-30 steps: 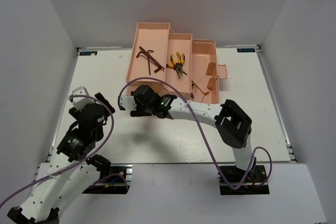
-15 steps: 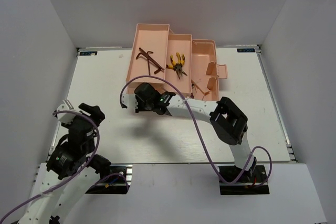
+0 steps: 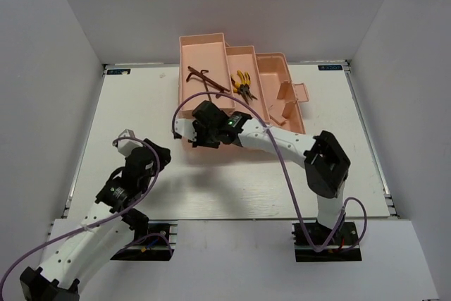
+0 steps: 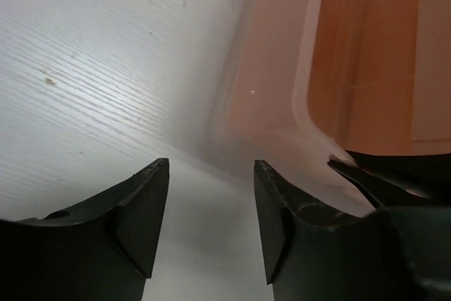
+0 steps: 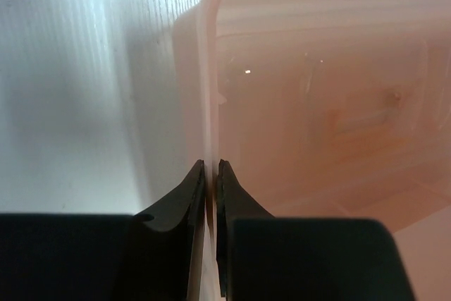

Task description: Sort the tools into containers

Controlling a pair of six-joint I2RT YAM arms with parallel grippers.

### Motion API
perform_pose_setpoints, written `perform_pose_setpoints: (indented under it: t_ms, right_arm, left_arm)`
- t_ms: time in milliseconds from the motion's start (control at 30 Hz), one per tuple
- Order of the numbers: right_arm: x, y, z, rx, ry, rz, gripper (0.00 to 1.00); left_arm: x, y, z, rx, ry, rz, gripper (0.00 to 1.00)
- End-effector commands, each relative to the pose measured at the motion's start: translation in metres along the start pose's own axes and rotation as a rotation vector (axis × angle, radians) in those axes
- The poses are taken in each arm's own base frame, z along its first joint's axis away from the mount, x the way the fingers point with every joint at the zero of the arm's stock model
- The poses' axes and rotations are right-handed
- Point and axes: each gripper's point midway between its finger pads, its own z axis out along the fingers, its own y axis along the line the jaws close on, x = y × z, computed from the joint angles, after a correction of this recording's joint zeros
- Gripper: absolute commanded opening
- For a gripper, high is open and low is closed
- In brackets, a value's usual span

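The pink toolbox [image 3: 271,68] stands open at the back of the table with its trays fanned out. Dark hex keys [image 3: 204,77] lie in the left tray [image 3: 184,61], and yellow-handled pliers [image 3: 243,84] lie in the middle tray. My right gripper [image 3: 199,135] [image 5: 211,163] is at the left tray's near corner, shut on the thin tray wall [image 5: 206,68]. Further left, my left gripper [image 3: 156,151] [image 4: 211,167] hovers over the bare table, open and empty. It faces the toolbox side [image 4: 282,68].
The toolbox's right compartment [image 3: 275,93] holds its folded handle and a latch [image 3: 299,94]. A purple cable [image 3: 275,167] loops over the right arm. White walls close in the table [image 3: 127,111] on three sides.
My right gripper moved up to the left tray and shut on its wall; the tray and hex keys shifted slightly. The left arm swung back toward the toolbox, its jaws narrower.
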Motion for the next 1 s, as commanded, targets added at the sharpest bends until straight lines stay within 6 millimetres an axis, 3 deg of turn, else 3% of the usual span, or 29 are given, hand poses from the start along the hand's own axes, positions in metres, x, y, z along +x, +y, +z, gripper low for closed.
perform_pose_setpoints:
  t_ms: [0, 200, 333, 500, 533, 767, 967]
  right_arm:
    - [-0.063, -0.065, -0.093, 0.202, -0.232, 0.073, 0.0]
    - [-0.067, -0.078, -0.133, 0.204, -0.303, 0.159, 0.0]
    - [-0.056, -0.075, -0.141, 0.173, -0.317, 0.231, 0.0]
    - [-0.045, -0.065, -0.143, 0.114, -0.329, 0.303, 0.0]
    - [-0.046, -0.062, -0.144, 0.098, -0.339, 0.31, 0.0]
    - [-0.039, -0.041, -0.14, 0.004, -0.351, 0.383, 0.0]
    - [-0.037, -0.021, -0.141, -0.1, -0.382, 0.416, 0.0]
  left_arm:
    - [0.012, -0.023, 0.007, 0.1, 0.043, -0.071, 0.6]
    - [0.04, -0.02, 0.026, 0.118, 0.104, -0.108, 0.49]
    - [0.048, -0.026, 0.038, 0.152, 0.111, -0.133, 0.36]
    - [0.069, -0.024, 0.059, 0.149, 0.179, -0.144, 0.35]
    - [0.063, -0.036, 0.064, 0.19, 0.163, -0.176, 0.35]
    - [0.069, -0.068, 0.102, 0.272, 0.246, -0.216, 0.35]
    - [0.059, -0.101, 0.13, 0.361, 0.29, -0.239, 0.35]
